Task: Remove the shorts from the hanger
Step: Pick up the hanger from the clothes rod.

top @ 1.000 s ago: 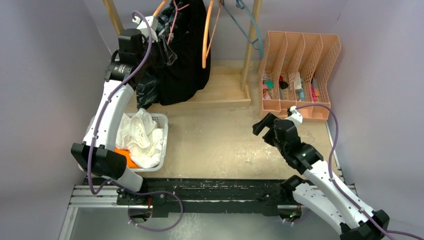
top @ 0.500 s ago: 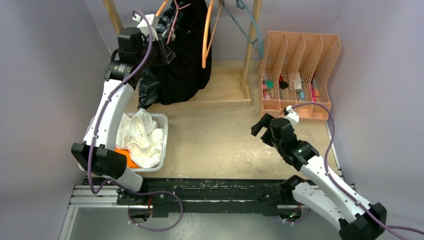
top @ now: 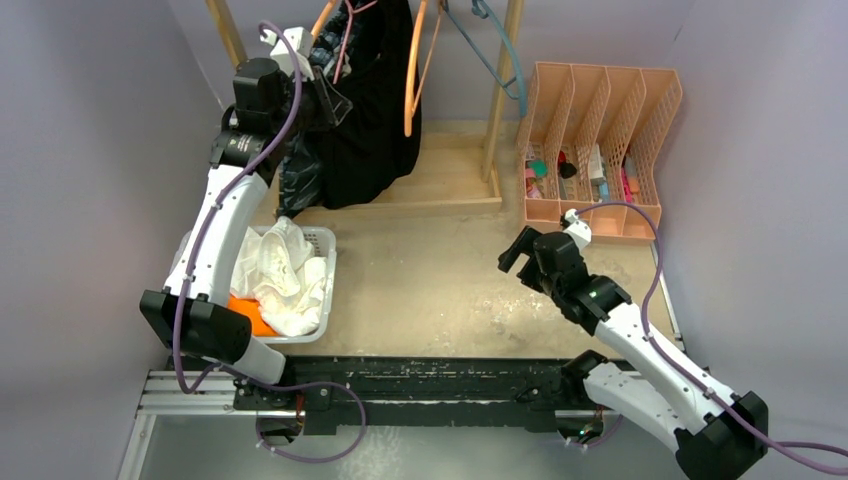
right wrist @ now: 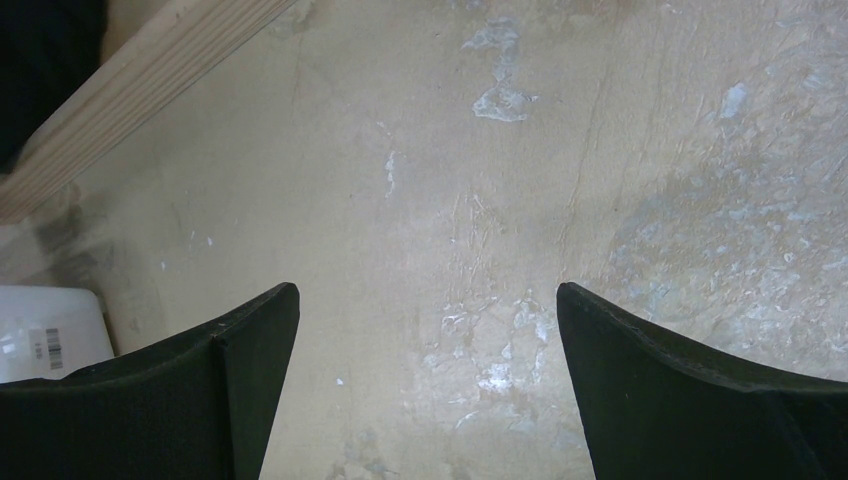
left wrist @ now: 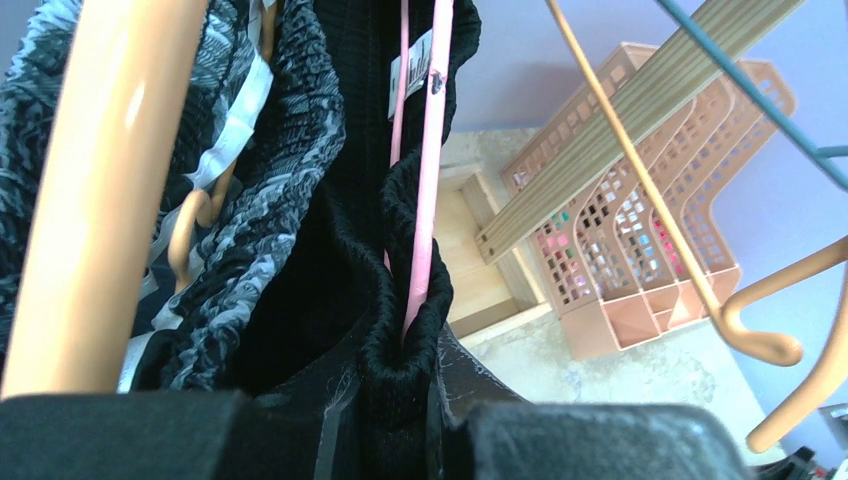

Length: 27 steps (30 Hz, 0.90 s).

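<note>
Black shorts (top: pixel 375 120) hang from a pink hanger (left wrist: pixel 425 180) on the wooden rack. My left gripper (top: pixel 325 95) is shut on their elastic waistband (left wrist: pixel 400 370), right where the pink hanger runs inside it. Camo-patterned shorts (left wrist: pixel 270 200) hang just left of them on an orange hanger (left wrist: pixel 100 200). White shorts (top: pixel 285 275) and orange shorts (top: pixel 250 312) lie in the white basket (top: pixel 325 240). My right gripper (top: pixel 515 252) is open and empty, low over the bare table (right wrist: pixel 425 200).
The rack's wooden post (top: pixel 505 80) and base board (top: pixel 440 185) stand at the back. An empty orange hanger (top: pixel 412 70) and a teal hanger (top: pixel 495 55) hang on it. A peach slotted organizer (top: pixel 600 130) with small items sits at the back right.
My left gripper has closed on the black waistband and shifted slightly up and back. The right arm has sunk a little, still open.
</note>
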Each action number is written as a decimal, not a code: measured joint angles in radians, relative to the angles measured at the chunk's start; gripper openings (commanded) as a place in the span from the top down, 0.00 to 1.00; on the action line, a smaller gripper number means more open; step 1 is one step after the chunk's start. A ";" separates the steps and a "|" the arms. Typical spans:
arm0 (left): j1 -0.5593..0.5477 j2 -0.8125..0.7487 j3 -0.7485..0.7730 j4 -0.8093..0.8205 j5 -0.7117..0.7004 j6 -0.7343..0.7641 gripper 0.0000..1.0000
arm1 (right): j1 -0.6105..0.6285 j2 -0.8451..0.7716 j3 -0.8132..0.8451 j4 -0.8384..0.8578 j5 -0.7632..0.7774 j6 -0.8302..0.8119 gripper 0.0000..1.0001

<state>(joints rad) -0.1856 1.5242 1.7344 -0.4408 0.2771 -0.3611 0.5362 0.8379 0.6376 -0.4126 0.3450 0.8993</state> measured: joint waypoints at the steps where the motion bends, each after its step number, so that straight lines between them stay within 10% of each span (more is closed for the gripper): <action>1: 0.000 0.000 -0.003 0.010 0.004 -0.009 1.00 | 0.000 0.000 0.000 0.000 0.000 0.000 0.01; 27: 0.000 -0.253 -0.169 0.050 0.076 -0.047 1.00 | 0.000 0.011 0.000 0.029 -0.038 -0.030 0.01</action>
<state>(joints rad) -0.1856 1.2716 1.5654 -0.3904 0.3527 -0.4084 0.5362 0.8494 0.6380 -0.3840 0.3069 0.8696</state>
